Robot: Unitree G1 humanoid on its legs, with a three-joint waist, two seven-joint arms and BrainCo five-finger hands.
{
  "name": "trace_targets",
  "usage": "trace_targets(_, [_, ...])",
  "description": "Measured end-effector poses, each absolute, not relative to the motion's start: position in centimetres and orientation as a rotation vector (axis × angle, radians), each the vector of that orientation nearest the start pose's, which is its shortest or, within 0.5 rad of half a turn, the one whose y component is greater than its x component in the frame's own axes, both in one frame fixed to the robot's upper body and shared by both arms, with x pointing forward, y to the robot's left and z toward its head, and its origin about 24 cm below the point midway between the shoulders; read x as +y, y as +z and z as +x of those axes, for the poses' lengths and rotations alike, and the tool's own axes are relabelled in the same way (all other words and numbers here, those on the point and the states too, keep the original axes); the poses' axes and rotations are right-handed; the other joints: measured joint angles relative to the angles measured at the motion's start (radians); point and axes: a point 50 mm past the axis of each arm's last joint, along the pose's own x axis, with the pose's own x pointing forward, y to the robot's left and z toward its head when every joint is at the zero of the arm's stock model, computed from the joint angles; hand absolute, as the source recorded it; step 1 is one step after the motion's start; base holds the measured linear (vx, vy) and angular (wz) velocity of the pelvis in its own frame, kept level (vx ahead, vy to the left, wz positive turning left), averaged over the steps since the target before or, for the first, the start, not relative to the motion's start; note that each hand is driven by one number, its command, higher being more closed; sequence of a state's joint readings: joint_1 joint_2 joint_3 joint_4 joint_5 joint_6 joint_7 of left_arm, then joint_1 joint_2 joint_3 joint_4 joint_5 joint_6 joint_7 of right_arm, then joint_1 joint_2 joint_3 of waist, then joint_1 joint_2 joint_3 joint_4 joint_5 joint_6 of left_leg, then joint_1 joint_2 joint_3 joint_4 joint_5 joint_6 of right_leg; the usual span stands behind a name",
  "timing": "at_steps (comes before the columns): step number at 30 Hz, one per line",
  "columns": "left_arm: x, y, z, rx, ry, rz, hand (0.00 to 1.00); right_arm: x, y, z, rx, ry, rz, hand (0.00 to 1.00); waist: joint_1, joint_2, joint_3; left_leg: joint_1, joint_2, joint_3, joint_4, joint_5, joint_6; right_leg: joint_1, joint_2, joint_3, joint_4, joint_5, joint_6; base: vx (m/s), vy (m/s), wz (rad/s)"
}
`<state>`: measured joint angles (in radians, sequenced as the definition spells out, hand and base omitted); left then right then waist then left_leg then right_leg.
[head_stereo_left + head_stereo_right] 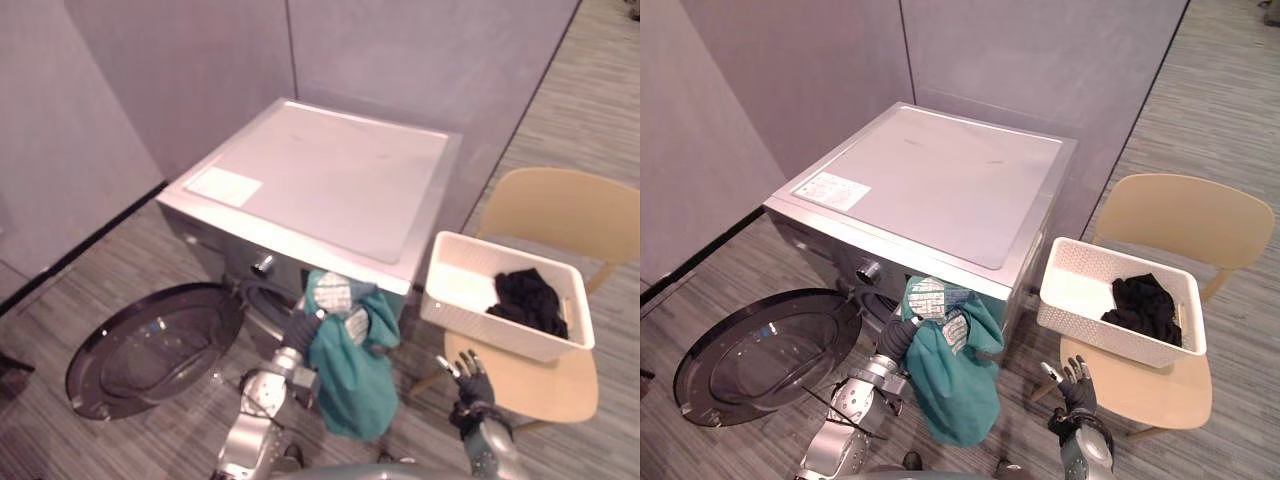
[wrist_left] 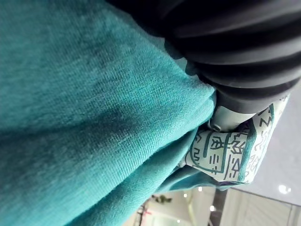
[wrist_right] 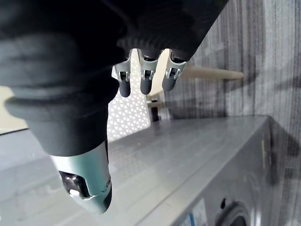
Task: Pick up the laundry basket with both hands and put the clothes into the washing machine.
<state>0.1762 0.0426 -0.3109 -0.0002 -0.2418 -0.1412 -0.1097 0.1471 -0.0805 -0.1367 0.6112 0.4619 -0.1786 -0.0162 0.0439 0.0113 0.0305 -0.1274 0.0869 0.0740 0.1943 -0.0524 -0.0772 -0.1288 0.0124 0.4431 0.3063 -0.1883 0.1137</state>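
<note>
Left eye view: washing machine (image 1: 320,170) door (image 1: 150,345) hangs open. At the drum mouth a teal shirt (image 1: 355,385) drapes over the left hand (image 1: 300,330), its fingers closed on the cloth, holding it. The right hand (image 1: 472,380) hovers, fingers spread, below the white laundry basket (image 1: 500,335), which holds black clothing (image 1: 528,298) on a wooden chair (image 1: 565,210).

Mock laundry corner, washing machine (image 1: 330,170), partition walls (image 1: 180,70)

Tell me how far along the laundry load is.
Done: the washer door is open, and the basket sits on the chair beside it. In hand: the left robot hand holds a teal shirt at the washer's front, most of it hanging outside. The right robot hand is open and empty by the chair. Left: push the shirt in, then load the black clothes from the basket.
</note>
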Motion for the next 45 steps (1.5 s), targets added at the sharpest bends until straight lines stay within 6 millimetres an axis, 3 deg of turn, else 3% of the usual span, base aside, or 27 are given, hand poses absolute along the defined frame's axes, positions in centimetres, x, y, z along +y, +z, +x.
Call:
trace_targets(4, [8.7,1.5,20.6,0.056,-0.338,-0.25,1.0,-22.1,-9.9,15.6,0.52,-0.418,0.355,0.0,0.002,-0.009,0.011,-0.028,-0.002,0.017,-0.001,-0.038,0.013,-0.036,-0.017,-0.001,0.052,-0.034,-0.002,-0.07,0.0,0.15])
trace_targets(9, [7.8,1.5,20.3,0.063,-0.372,-0.244,1.0,-22.2,-10.3,14.7,0.543,-0.429,0.351,0.0,-0.003,-0.018,0.016,0.017,-0.05,0.055,-0.048,-0.034,0.015,-0.05,-0.04,0.064,0.049,-0.047,0.014,-0.01,0.055,-0.29])
trace_targets(11, [7.2,1.6,20.2,0.06,-0.402,-0.242,1.0,-22.2,-10.2,14.8,0.537,-0.428,0.351,0.0,-0.013,-0.011,0.011,0.02,-0.054,0.106,-0.049,-0.034,0.015,-0.047,-0.057,0.097,0.0,-0.023,0.028,0.01,0.124,-0.6])
trace_targets(13, [6.6,1.8,20.2,0.057,-0.444,-0.225,1.0,-22.0,-10.3,14.7,0.545,-0.432,0.356,0.0,-0.03,-0.012,0.009,0.0,-0.058,0.115,-0.05,-0.04,0.024,-0.03,-0.084,0.091,-0.084,0.011,0.01,0.03,0.111,-0.21])
trace_targets(15, [6.0,2.3,20.6,0.035,-0.485,-0.211,1.0,-21.8,-10.3,14.9,0.543,-0.43,0.363,0.0,-0.029,-0.012,0.008,-0.003,-0.059,0.115,-0.052,-0.042,0.028,-0.015,-0.102,0.081,-0.147,0.041,-0.009,0.05,0.072,-0.02])
trace_targets(17, [6.4,2.7,21.3,0.011,-0.505,-0.168,1.0,-21.2,-10.2,15.2,0.535,-0.421,0.385,0.0,-0.025,-0.047,0.005,-0.014,-0.065,0.119,-0.051,-0.045,0.033,-0.005,-0.125,0.076,-0.211,0.096,0.013,0.09,0.041,-0.08])
trace_targets(18, [6.7,2.8,21.4,0.008,-0.507,-0.15,1.0,-20.8,-10.1,15.6,0.523,-0.415,0.398,0.0,-0.023,-0.054,0.004,-0.014,-0.058,0.122,-0.05,-0.049,0.041,-0.002,-0.124,0.06,-0.229,0.127,0.007,0.1,0.024,-0.2])
trace_targets(23, [7.1,2.9,21.9,0.0,-0.497,-0.139,1.0,-20.7,-9.5,16.6,0.486,-0.405,0.403,0.0,-0.023,-0.037,-0.002,0.014,-0.019,0.183,-0.071,-0.05,0.054,-0.031,-0.08,0.009,-0.222,0.242,-0.002,0.07,0.032,-0.46])
trace_targets(25, [7.3,2.5,21.8,0.017,-0.487,-0.139,1.0,-20.7,-9.7,16.1,0.498,-0.413,0.403,0.0,-0.025,-0.036,0.0,0.058,-0.018,0.217,-0.092,-0.052,0.056,-0.039,-0.061,-0.028,-0.182,0.251,-0.009,0.04,0.043,-0.76])
trace_targets(27, [7.5,1.9,21.5,0.04,-0.478,-0.14,1.0,-21.0,-10.0,15.3,0.515,-0.428,0.402,0.0,-0.034,-0.03,0.002,0.089,-0.024,0.246,-0.09,-0.071,0.085,-0.046,-0.043,-0.054,-0.145,0.259,-0.021,-0.01,0.068,-0.62])
trace_targets(28, [7.4,1.8,21.5,0.044,-0.479,-0.143,1.0,-21.0,-10.0,15.2,0.515,-0.428,0.401,0.0,-0.035,-0.029,0.003,0.089,-0.022,0.251,-0.089,-0.076,0.094,-0.051,-0.04,-0.059,-0.14,0.258,-0.019,-0.05,0.045,-0.39])
trace_targets(29, [7.4,1.5,21.4,0.058,-0.475,-0.147,1.0,-20.9,-10.2,14.7,0.528,-0.428,0.404,0.0,-0.034,-0.017,0.013,0.086,-0.014,0.265,-0.092,-0.081,0.1,-0.065,-0.012,-0.03,-0.105,0.218,0.034,-0.06,-0.001,-0.15])
trace_targets(30, [7.4,1.2,21.3,0.071,-0.473,-0.149,1.0,-20.9,-10.3,14.5,0.534,-0.431,0.406,0.0,-0.052,-0.031,0.012,0.076,-0.02,0.259,-0.091,-0.088,0.099,-0.068,0.022,-0.023,-0.079,0.183,0.055,-0.08,-0.032,-0.11])
trace_targets(32, [7.4,0.9,21.0,0.087,-0.47,-0.155,1.0,-21.2,-9.9,14.9,0.509,-0.433,0.402,0.0,-0.058,-0.043,0.01,0.063,-0.046,0.253,-0.095,-0.1,0.099,-0.065,-0.005,-0.056,-0.117,0.16,0.022,-0.06,-0.015,-0.04])
trace_targets(34, [7.1,0.8,20.9,0.092,-0.485,-0.162,1.0,-21.3,-9.4,15.2,0.479,-0.429,0.4,0.0,-0.056,-0.047,0.009,0.053,-0.088,0.195,-0.11,-0.096,0.095,-0.046,-0.041,-0.054,-0.181,0.134,0.015,0.02,0.004,0.07])
trace_targets(38, [6.1,0.7,20.7,0.097,-0.511,-0.183,1.0,-21.6,-9.1,15.6,0.461,-0.431,0.389,0.0,-0.049,0.006,0.018,0.082,-0.099,0.09,-0.092,-0.087,0.105,0.004,-0.045,-0.115,-0.128,0.066,-0.003,0.11,-0.033,0.57])
trace_targets(40, [6.0,0.7,20.7,0.098,-0.521,-0.183,1.0,-21.7,-9.0,15.8,0.452,-0.431,0.392,0.0,-0.049,0.007,0.019,0.059,-0.105,0.035,-0.018,-0.092,0.102,0.021,-0.051,-0.153,-0.078,0.037,-0.009,0.09,-0.08,0.93])
trace_targets(42, [5.9,0.8,20.7,0.095,-0.527,-0.187,1.0,-22.1,-8.8,16.0,0.435,-0.452,0.403,0.0,-0.027,0.015,0.02,0.05,-0.108,-0.008,0.03,-0.091,0.1,0.036,-0.06,-0.182,-0.038,0.025,-0.014,0.07,-0.05,0.87])
trace_targets(45, [6.1,0.7,20.7,0.095,-0.515,-0.19,1.0,-22.2,-8.5,16.7,0.409,-0.461,0.432,0.0,0.004,0.01,0.021,0.037,-0.128,-0.037,0.021,-0.071,0.069,0.036,-0.083,-0.198,-0.025,-0.017,-0.031,0.02,-0.046,0.6])
